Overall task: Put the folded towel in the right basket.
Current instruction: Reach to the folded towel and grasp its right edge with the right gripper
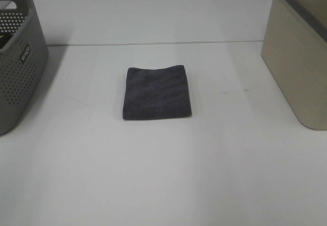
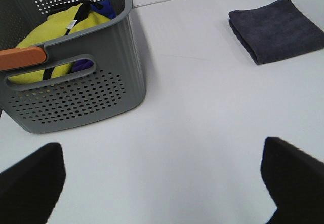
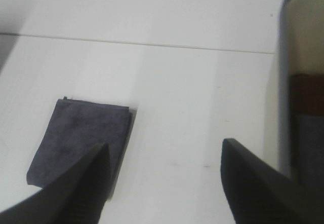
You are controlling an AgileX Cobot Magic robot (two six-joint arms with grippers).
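- The folded towel (image 1: 157, 93) lies flat on the bench (image 1: 163, 185), in the open space between the two baskets and touching neither. It can therefore be taken from above with nothing in the way.
- The right gripper (image 3: 164, 181) is partly open and holds nothing. The towel lies ahead of it and lower, partly hidden behind one finger. The right basket (image 3: 304, 82) stands just beyond the other finger. I judge this arm to be the better one for the task, because the basket is on its side and the towel is in the middle.
- The left gripper (image 2: 162, 183) is wide apart and also empty. The towel is well apart from it, ahead. The grey basket (image 2: 76, 82), with a yellow item (image 2: 50, 39) inside, stands nearer to it.
- The towel is folded in thick layers, so a wide opening probably helps the jaws to go around it.
- No grasp has begun yet; the approach down to the towel comes first.
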